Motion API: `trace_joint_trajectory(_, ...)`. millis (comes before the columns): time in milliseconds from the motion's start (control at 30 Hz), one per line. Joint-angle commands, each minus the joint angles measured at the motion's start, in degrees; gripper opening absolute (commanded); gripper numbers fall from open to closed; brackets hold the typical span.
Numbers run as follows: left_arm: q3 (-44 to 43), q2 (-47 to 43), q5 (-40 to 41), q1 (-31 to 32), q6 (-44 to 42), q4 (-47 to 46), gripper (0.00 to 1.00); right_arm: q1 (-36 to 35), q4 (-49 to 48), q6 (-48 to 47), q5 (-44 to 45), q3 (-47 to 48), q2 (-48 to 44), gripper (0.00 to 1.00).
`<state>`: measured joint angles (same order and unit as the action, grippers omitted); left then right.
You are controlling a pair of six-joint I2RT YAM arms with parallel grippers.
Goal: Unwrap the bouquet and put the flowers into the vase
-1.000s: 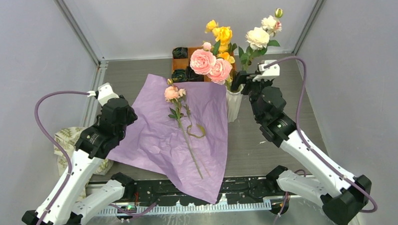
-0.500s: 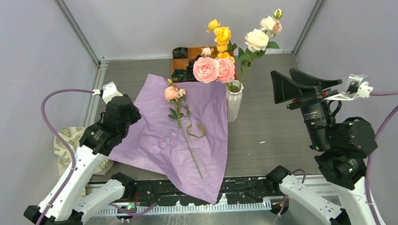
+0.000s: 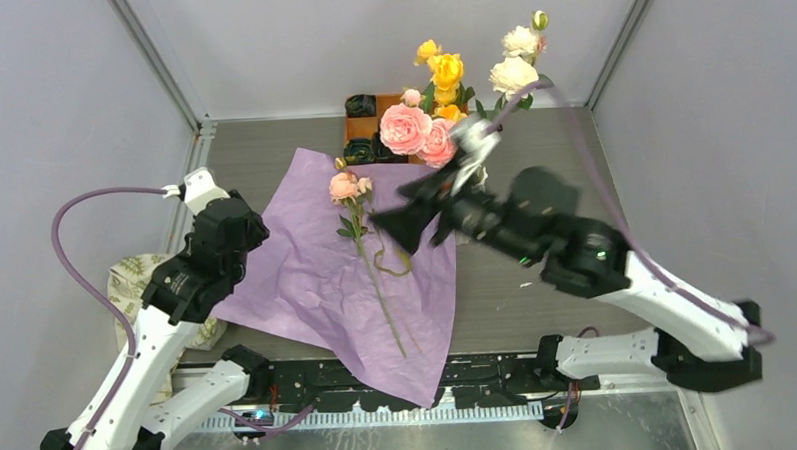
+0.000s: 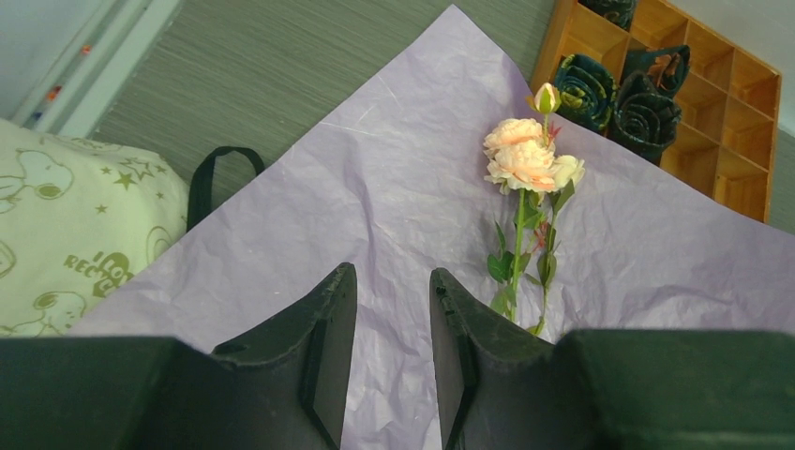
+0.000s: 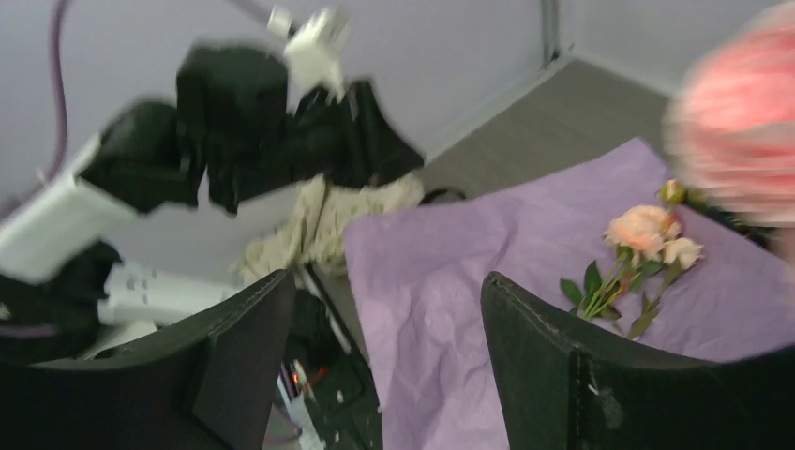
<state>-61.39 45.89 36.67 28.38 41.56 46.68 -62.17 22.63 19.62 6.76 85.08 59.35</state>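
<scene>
My right pincer (image 3: 405, 227) hangs wide open and empty over the purple paper (image 3: 306, 278) so I can grab the one flower (image 3: 367, 248) lying flat there, my left pincer (image 4: 389, 281) hangs slightly open and empty, and the other flowers (image 3: 426, 124) stand at the back.

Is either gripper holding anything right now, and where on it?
Nothing is held. The left gripper and right gripper are both open and empty; one flower lies loose on the purple paper.

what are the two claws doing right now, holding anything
left claw: slightly open, holding nothing
right claw: wide open, holding nothing
</scene>
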Motion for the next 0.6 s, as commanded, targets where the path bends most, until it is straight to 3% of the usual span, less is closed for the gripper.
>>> trace_joint_trajectory(0,-3.5,-0.4,4.8,-0.2,-0.5,1.6,0.36,-21.6,5.4,-14.1,21.7,4.7,8.3,0.78)
trace_joint_trajectory(100,-4.1,-1.4,6.0,-0.2,-0.8,2.7,0.36,-27.1,6.4,-13.0,26.4,3.2,14.7,0.79)
trace_joint_trajectory(333,-5.1,-4.7,9.7,-0.2,-1.2,5.1,0.37,-26.5,7.2,-2.8,26.8,-3.9,23.4,0.79)
trace_joint_trajectory(567,-5.7,-6.7,9.6,-0.2,-1.0,7.2,0.37,-10.7,14.9,7.8,16.8,0.0,37.2,0.78)
